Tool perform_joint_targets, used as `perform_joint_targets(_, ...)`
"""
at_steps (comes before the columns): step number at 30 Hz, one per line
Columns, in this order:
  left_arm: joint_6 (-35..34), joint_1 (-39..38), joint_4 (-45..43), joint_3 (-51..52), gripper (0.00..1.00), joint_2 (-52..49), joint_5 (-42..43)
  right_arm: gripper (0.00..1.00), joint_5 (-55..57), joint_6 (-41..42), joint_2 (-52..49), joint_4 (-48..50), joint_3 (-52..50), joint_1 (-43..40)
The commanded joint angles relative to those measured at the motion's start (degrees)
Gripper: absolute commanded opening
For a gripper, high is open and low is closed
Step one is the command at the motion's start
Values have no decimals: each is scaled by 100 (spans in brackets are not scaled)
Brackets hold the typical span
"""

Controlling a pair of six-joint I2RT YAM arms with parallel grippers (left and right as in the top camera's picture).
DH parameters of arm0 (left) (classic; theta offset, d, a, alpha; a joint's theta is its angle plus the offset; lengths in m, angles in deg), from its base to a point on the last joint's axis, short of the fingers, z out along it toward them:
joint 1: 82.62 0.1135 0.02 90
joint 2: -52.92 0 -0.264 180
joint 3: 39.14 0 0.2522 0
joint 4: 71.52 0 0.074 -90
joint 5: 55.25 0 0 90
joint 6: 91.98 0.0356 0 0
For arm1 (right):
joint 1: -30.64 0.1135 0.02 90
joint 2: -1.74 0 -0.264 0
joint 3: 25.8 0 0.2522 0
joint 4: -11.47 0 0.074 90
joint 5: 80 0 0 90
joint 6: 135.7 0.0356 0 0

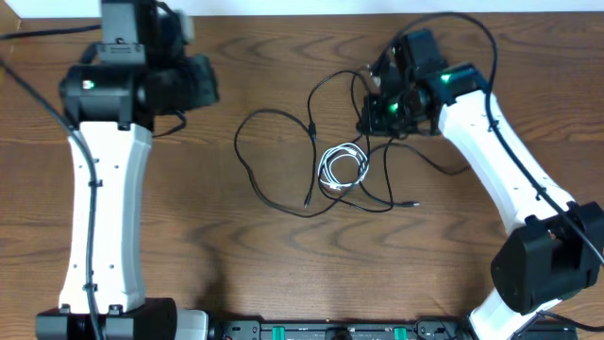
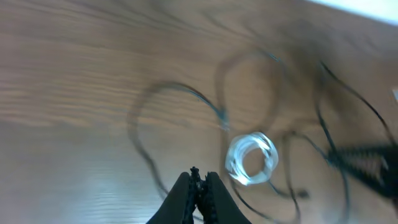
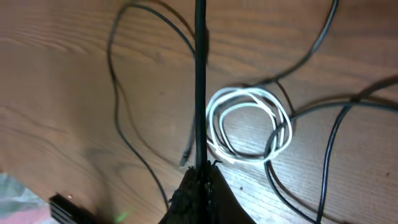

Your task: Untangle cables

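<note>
The white coil [image 1: 342, 165] was found lying flat on the table [image 1: 245, 57], pretty much in the middle of the mess, so everything else is placed off it.

The right gripper [image 3: 200, 175] was spotted just up and to the right of the coil in the overhead view. It was clenched on a black cable [image 3: 200, 74]. In its wrist view that cable was stretched out dead straight from the fingertips and ran along the coil's left edge. Whether it actually touched the coil there couldn't be told.

A big black loop [image 3: 113, 68] was laid out on the wood to the left of the coil, wide open and not wrapped around it. A small plug [image 3: 185, 160] was seen just off the coil's lower left, apart from it. More black strands [image 3: 328, 162] were curved around on the coil's right side, and a couple were crossed right at its lower edge. Which passed over and which under couldn't be made out.

The left gripper [image 2: 198, 182] was held well off to the left of the coil, up above the table. Its fingers were pinched together with nothing caught between them. Its wrist view was pretty blurry, but the coil and the loop could be picked out ahead of the fingertips.
</note>
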Motion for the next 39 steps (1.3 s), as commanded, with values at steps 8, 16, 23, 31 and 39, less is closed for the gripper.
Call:
perform_joint_targets(8,1005,-1045,-916,769,12,-81,2098,1,-131,466,66,105,162,-120)
perform_joint_targets(16,876,-1860,-1300,1008,33,-262,2105,1,-824,780,66,481,164,-579)
perform_joint_targets(23,-131,-2277,-1934,1008,53,-398,2076,1,-1051,1355,66,964,164,-881)
perform_joint_targets(31,-1558,-2492,-2286,1008,61,-706,1296,1,-1392,1880,66,1484,164,-894)
perform_joint_targets(39,-1786,-2677,-2586,1008,61,-1191,1416,1,-1668,1891,66,1648,164,-907)
